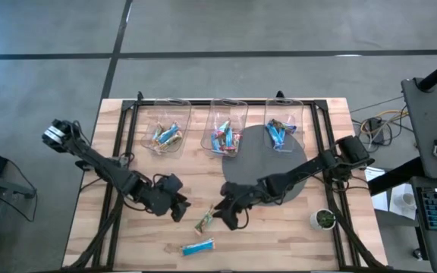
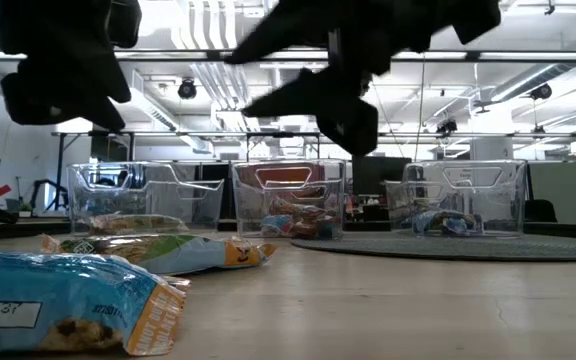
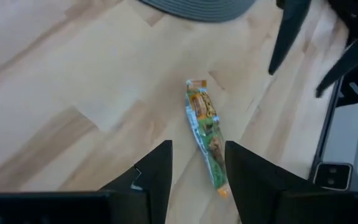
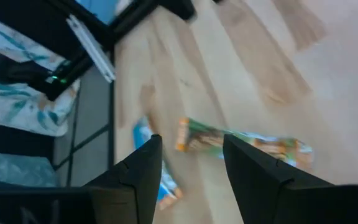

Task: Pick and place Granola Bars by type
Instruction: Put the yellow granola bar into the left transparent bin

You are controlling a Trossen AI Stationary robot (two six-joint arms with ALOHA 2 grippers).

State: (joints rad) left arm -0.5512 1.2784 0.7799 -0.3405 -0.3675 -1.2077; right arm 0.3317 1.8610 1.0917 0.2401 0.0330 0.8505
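A green-and-orange wrapped granola bar [image 1: 204, 221] lies flat on the wooden table between my two grippers; it also shows in the left wrist view [image 3: 205, 130] and the right wrist view [image 4: 241, 143]. A bright blue bar [image 1: 198, 247] lies flat nearer the table's front edge, close in the low view [image 2: 68, 300]. My left gripper [image 1: 180, 210] is open just left of the green bar, fingers [image 3: 160, 171] pointing toward it. My right gripper [image 1: 227, 218] is open just right of it and above the table [image 4: 188, 168].
Three clear bins stand in a row at the far side: left [image 1: 165, 130], middle [image 1: 226, 130] and right [image 1: 284, 127], each holding several wrapped bars. A dark round mat [image 1: 268, 159] lies under the right arm. A small white plant pot [image 1: 325, 220] stands near the right edge.
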